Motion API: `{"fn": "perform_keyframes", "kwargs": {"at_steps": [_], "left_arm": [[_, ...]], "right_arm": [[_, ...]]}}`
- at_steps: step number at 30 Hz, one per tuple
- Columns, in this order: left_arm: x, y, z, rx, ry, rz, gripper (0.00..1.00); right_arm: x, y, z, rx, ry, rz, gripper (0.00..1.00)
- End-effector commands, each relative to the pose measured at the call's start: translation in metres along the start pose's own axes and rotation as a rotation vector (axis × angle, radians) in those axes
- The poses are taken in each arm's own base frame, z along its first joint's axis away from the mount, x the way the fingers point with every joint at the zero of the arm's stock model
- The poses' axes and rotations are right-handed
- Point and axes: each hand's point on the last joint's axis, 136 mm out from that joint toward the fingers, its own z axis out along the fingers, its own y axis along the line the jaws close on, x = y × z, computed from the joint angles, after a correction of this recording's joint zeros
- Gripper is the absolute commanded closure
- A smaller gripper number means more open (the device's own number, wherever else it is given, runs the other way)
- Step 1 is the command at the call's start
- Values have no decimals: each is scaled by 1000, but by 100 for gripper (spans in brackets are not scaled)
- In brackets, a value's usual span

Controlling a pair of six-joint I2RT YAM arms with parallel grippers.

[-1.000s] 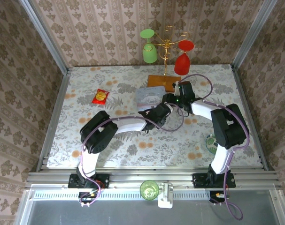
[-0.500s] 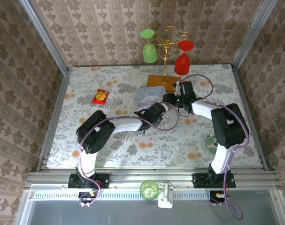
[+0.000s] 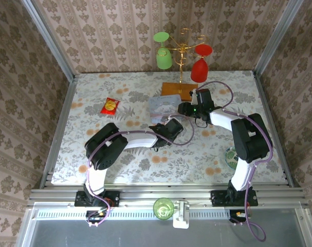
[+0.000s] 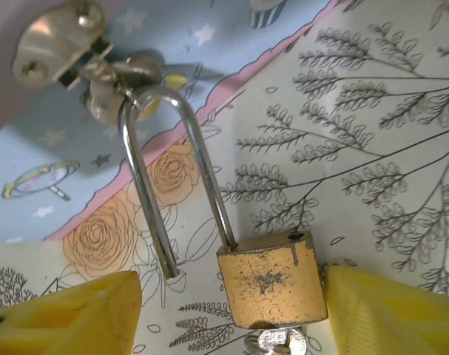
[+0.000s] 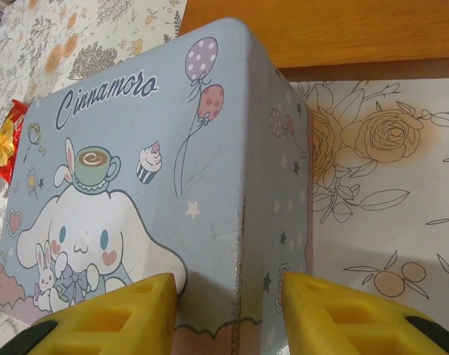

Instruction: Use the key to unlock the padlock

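**Padlock sprung, left fingers off it**

The padlock (image 4: 272,277) lay flat on the desk (image 4: 379,148) just in front of the Cinnamoroll tin (image 5: 135,170). Its shackle (image 4: 202,148) was threaded through the tin's hasp (image 4: 61,44). One shackle leg sat in the brass body. The other ended free beside it, so the lock read as open. The key (image 4: 276,342) sat in the keyhole, at the end of the body away from the tin.

The left fingers (image 4: 69,318) stood apart, one on either side of the body, gripping nothing. One was just beside the brass; contact unclear. The right fingers (image 5: 106,322) appeared clamped across the tin's near corner, bracing it.

Risks, as judged:
- The shackle was not yet out of the hasp. A nudge on the body toward the tin could push the free leg back in and re-latch it.
- A left finger catching the body or key could drag the padlock, tug the tin or knock the key out.
- The tin's corner is smooth and rounded, so the right hold could slip if the tin were pulled.
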Motion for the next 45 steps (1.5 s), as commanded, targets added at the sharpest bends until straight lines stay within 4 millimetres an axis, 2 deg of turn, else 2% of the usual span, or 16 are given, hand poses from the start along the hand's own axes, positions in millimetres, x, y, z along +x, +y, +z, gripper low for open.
{"fn": "perform_keyframes", "kwargs": {"at_steps": [1, 4, 7, 9, 13, 18, 23, 29, 31, 34, 36, 39, 45], "left_arm": [[10, 6, 3, -31, 34, -37, 32], [15, -1, 8, -7, 61, -26, 37], [20, -3, 9, -22, 81, -15, 57], [19, -1, 7, -38, 74, 12, 61], [12, 9, 5, -45, 59, 70, 66], [2, 9, 5, -3, 10, 163, 74], [-13, 15, 7, 15, -37, 223, 84], [-41, 21, 0, -15, -110, 292, 90], [-39, 26, 3, -27, -89, 283, 90], [-37, 19, 4, 24, -135, 235, 91], [-42, 12, 3, 22, -174, 248, 95], [-66, 5, -7, -49, -248, 337, 99], [-105, -3, -21, -91, -385, 412, 100]], "right_arm": [[29, -7, 5, 13, 107, 23, 57], [28, -6, 5, 10, 107, 24, 57], [27, -6, 4, 14, 105, 18, 57], [24, -7, 6, 30, 112, 16, 57], [16, -14, 10, 73, 108, 8, 57], [7, -17, 14, 119, 122, -51, 56], [19, -20, 24, 144, 162, -89, 57], [36, -15, 32, 118, 201, -106, 59], [39, -21, 32, 141, 209, -108, 60], [43, -23, 33, 137, 205, -114, 60], [48, -20, 36, 109, 218, -103, 60], [56, -17, 38, 104, 232, -116, 60], [62, -18, 33, 113, 236, -103, 61]]}}
